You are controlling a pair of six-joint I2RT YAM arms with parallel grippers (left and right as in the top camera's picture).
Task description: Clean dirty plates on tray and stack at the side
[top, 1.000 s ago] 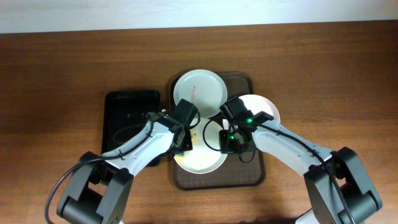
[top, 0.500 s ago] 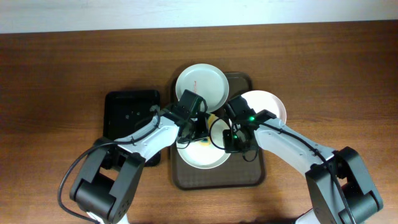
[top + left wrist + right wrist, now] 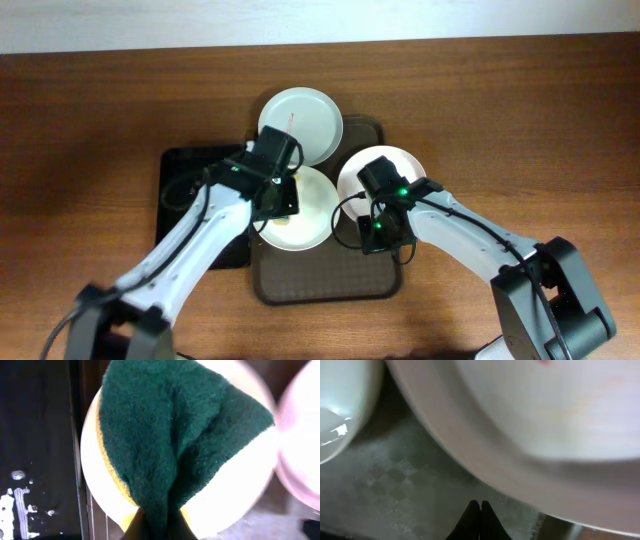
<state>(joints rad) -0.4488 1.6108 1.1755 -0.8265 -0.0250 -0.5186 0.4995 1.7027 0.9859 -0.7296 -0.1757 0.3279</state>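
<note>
Pinching fuzzy green sponge [image 3: 170, 435] — round plate [image 3: 235, 491]

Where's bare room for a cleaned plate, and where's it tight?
Bare table right of the tray, beyond the right plate, and left of the black tray. The tray's near strip is free. Crowded mid-tray: far plate, middle plate, left tool with sponge, right tool.

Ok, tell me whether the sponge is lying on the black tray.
No, the sponge is pinched in the left pincer over a plate, beside the black tray.
</note>
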